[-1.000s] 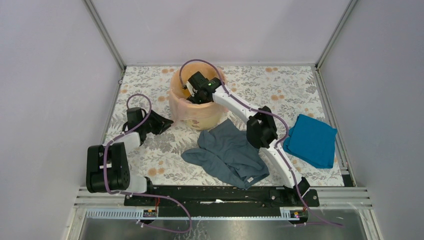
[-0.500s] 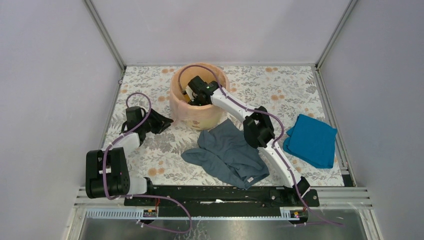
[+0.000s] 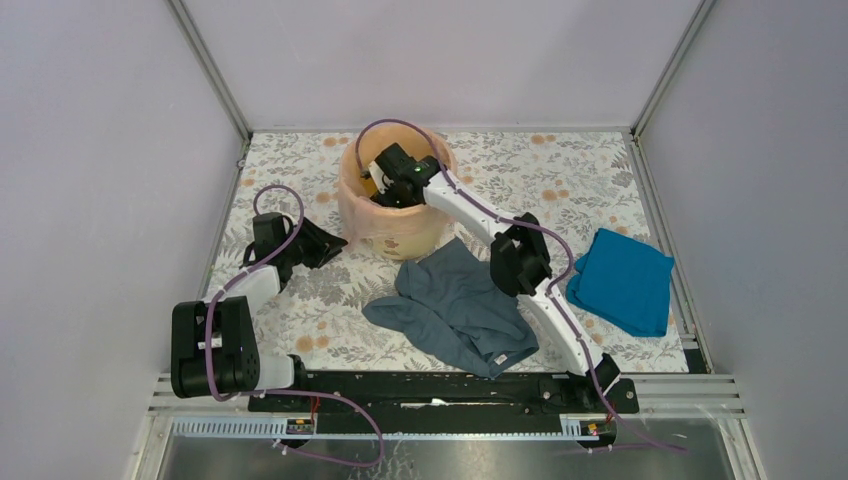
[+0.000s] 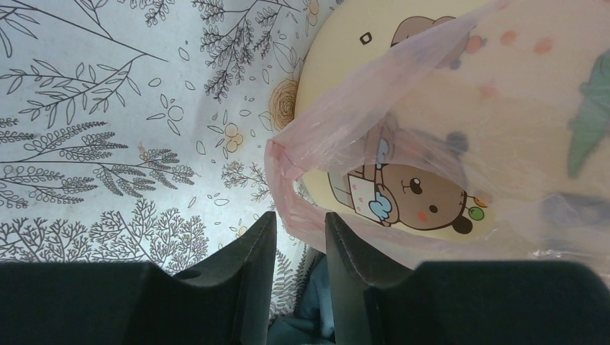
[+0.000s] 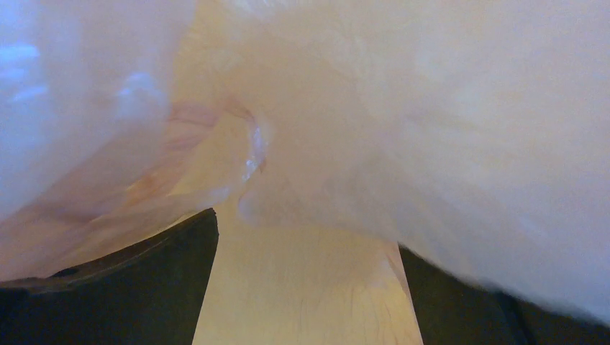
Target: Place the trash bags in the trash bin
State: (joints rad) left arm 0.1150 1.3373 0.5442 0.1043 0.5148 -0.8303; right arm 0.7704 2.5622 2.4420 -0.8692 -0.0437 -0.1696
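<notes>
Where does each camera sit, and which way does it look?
Top external: high behind the left arm and right arm, both in view, looking down on the floral table, the round yellow-orange plastic bin, a grey-blue garment and a bright blue folded cloth.
Left wrist: low beside the bin, facing its bear picture and the thin pale-pink plastic bag; the left gripper shows.
Right wrist: inside the bin, facing the bag's film; the right gripper shows, open.
Shared: both wrist views see bag and bin.

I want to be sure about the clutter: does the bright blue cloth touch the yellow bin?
No, the top view shows the blue cloth lying far to the right of the yellow bin, with a wide gap between them.
</notes>
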